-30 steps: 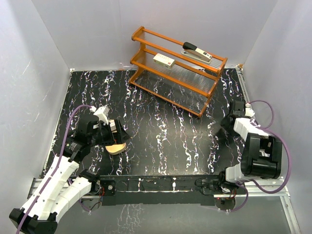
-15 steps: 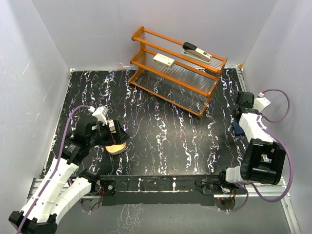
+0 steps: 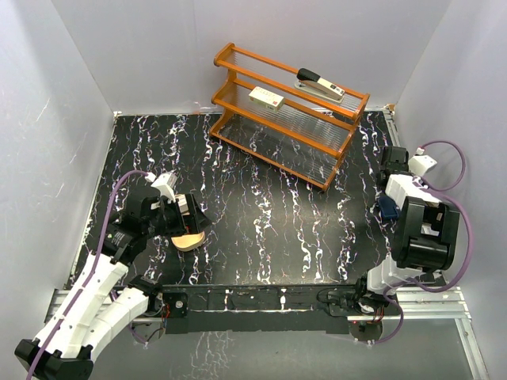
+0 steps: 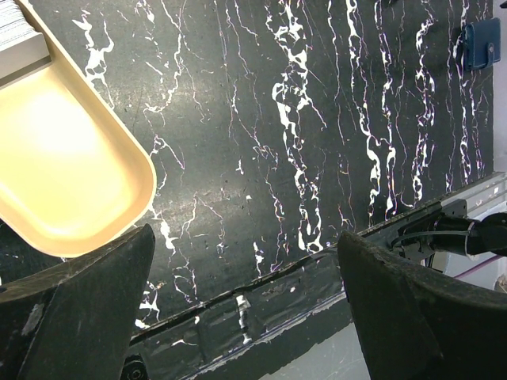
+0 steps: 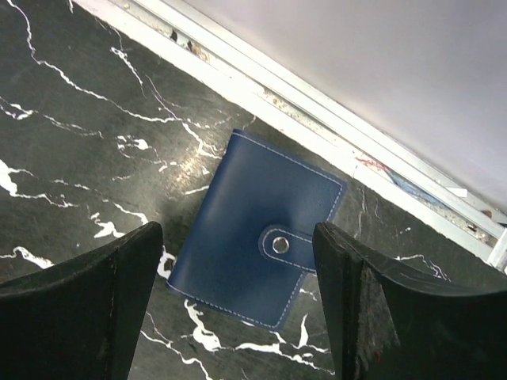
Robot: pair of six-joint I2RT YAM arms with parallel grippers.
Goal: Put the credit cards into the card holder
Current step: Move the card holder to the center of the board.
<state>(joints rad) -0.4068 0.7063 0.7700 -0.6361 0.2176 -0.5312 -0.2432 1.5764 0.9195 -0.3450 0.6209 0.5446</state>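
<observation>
The card holder (image 5: pixel 257 237), a shut navy wallet with a snap tab, lies flat by the right wall's rail. It also shows in the top view (image 3: pixel 386 207) and the left wrist view (image 4: pixel 482 43). My right gripper (image 5: pixel 236 265) is open and empty above it, with the jaws either side of it and not touching; in the top view the gripper (image 3: pixel 394 160) is near the right wall. My left gripper (image 4: pixel 245 317) is open and empty over the near edge of the tan tray (image 4: pixel 63 158). A pale stack of credit cards (image 4: pixel 17 39) shows at the tray's far end.
An orange wire rack (image 3: pixel 285 119) stands at the back with a stapler (image 3: pixel 321 85) on top and a cream box with a red label (image 3: pixel 266 98) on its middle shelf. White walls close three sides. The black front rail (image 4: pixel 317 269) runs below the left gripper.
The right arm has swung back and right towards the wall, so the wallet now shows in the top view. The left arm and tray have not moved.
</observation>
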